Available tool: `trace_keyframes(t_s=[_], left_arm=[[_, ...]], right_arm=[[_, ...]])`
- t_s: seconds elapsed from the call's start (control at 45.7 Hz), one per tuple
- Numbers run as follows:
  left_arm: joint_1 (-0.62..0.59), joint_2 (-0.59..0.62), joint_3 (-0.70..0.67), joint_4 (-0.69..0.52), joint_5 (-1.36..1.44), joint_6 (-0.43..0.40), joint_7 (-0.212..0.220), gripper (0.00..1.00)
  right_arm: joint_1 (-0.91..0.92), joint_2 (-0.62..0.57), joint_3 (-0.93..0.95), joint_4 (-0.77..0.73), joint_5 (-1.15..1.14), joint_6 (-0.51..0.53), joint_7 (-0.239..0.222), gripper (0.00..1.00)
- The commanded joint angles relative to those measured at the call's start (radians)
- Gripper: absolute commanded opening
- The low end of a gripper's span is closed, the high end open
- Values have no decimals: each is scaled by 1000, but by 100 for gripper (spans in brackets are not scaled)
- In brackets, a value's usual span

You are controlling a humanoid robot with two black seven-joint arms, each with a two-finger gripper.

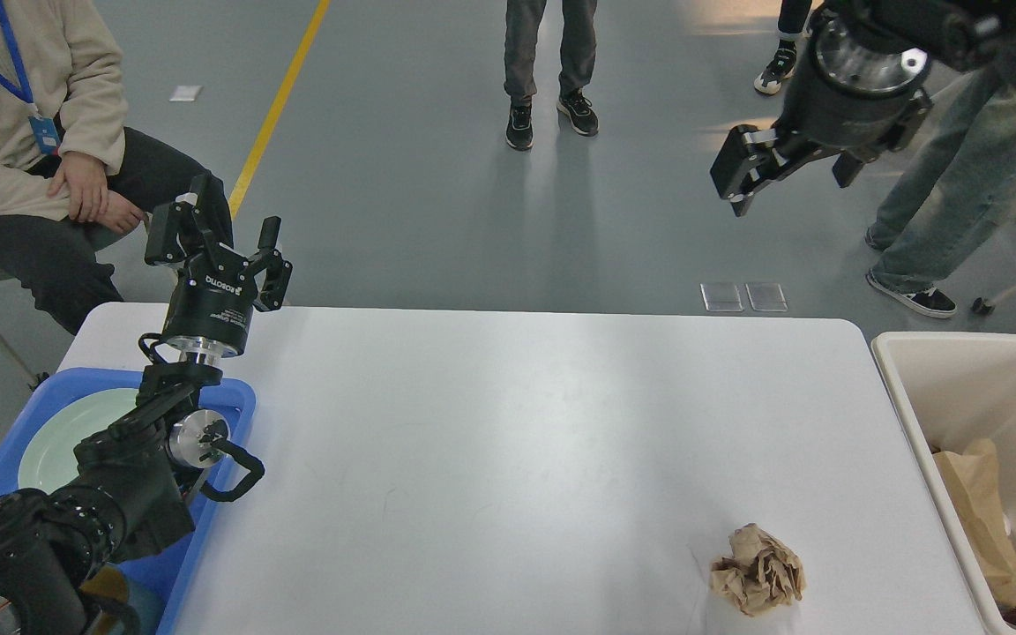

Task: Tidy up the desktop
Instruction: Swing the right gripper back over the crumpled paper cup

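With one crumpled brown paper wad (pixel 756 569) left near the desktop (pixel 508 441) front right, beside the bin (pixel 914 414), I judged my empty, wide-jawed right gripper (pixel 790 172) should descend squarely over it, while the left gripper (pixel 219 240) hung spread and idle.

The bench (pixel 508 423) is bare across its middle and far half, giving open passage from edge to edge. 1 crumpled brown paper wad (pixel 757 569) sits alone near the front right, with free surface all around it. A blue tray (pixel 226 397) holding a pale plate (pixel 54 441) fills the front left corner, and the left arm rises over it. A cream bin (pixel 958 379) stands just beside the right edge. The right end effector (pixel 790 172) hangs high beyond the far right corner, well apart from everything on the surface.
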Motion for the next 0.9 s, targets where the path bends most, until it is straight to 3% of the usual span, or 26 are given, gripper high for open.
trace_keyframes(t_s=[0.0, 0.35, 0.876], left_arm=[[0, 0, 0, 0, 1, 0, 0, 96], [0, 0, 0, 0, 0, 0, 1, 96], [0, -1, 0, 0, 0, 0, 1, 96]], right_arm=[[-20, 87, 24, 26, -1, 0, -1, 100], [-256, 207, 54, 48, -6, 0, -1, 100], [-615, 209, 44, -107, -9, -15, -2, 100]])
